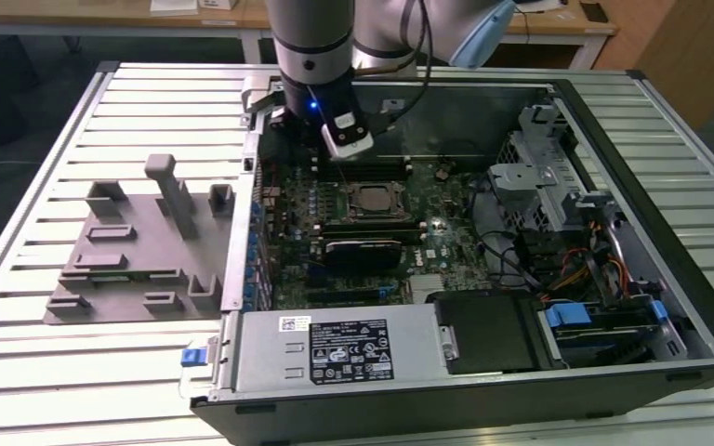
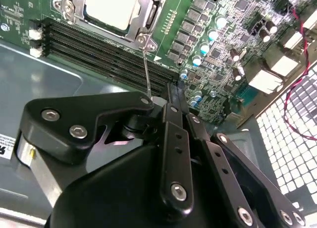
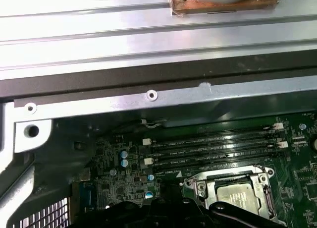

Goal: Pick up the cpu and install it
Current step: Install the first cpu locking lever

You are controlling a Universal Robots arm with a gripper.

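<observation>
Over motherboard (image 1: 446, 203), hand (image 2: 171, 91) points down near cpu (image 2: 111, 7)

The arm (image 1: 313, 42) stands upright, its pincer (image 2: 171, 94) pointing straight down with jaws pressed together.

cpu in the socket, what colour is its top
The cpu top is pale silver-white metal; it shows best in the second wrist view.

Silver-white cpu (image 2: 111, 7), green motherboard (image 2: 168, 27), black memory slots (image 2: 99, 47).
</observation>
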